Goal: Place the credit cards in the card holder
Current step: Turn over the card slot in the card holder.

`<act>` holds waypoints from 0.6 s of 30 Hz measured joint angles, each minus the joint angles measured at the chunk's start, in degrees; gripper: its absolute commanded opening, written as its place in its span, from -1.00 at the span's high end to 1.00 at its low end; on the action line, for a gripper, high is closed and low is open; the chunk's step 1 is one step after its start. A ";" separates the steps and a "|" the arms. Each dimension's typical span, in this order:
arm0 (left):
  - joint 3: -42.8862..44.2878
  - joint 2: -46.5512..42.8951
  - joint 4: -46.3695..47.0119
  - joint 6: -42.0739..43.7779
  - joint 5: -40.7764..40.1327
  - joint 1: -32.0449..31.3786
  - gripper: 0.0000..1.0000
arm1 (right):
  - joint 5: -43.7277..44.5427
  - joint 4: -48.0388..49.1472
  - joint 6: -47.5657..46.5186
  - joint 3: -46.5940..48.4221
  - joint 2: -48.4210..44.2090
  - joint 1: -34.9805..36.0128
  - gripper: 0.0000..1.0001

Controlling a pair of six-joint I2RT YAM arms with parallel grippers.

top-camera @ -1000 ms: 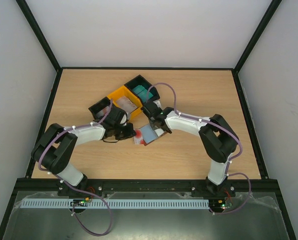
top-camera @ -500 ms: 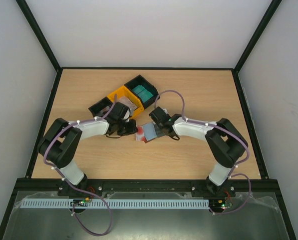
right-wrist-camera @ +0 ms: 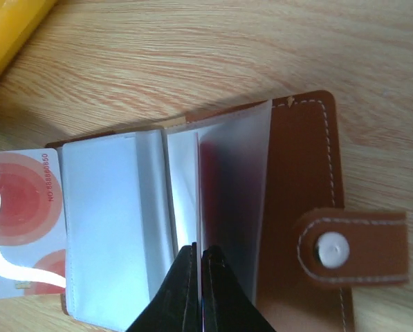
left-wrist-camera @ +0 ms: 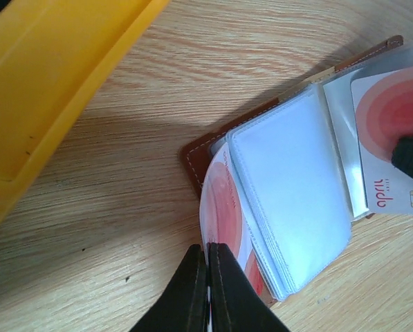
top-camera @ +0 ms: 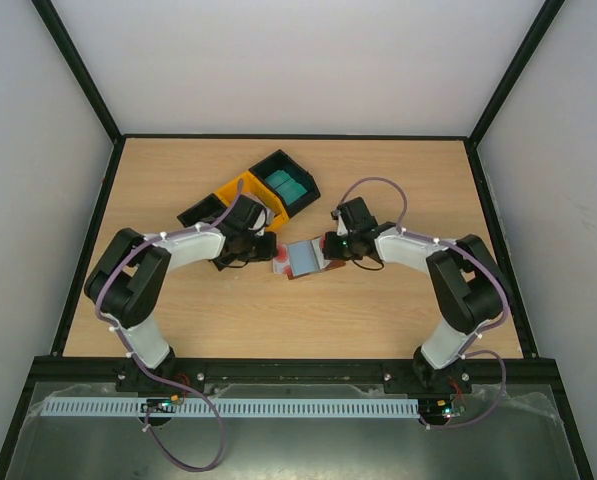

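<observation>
Brown leather, the holder lies open on the table at the centre of the top view, between my two claws. My left claw shows at bottom centre of its wrist view with its fingers pressed together. The tips are at the edge of a white card with red rings that sticks out from under the clear sleeves. Whether that edge is caught between them I cannot tell. A second red-ringed card pokes out at the right edge. My right claw is also pressed together, at bottom centre, tips gripping a card, seen edge-on, over a clear sleeve by the fold. The snap tab lies at lower right. A yellow bin sits to the upper left of the holder, just beside a black bin holding teal cards.
</observation>
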 measured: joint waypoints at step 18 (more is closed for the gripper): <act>0.50 0.96 -0.20 0.70 -0.61 0.02 0.95 | -23.23 24.65 8.37 -10.97 4.63 -7.21 0.96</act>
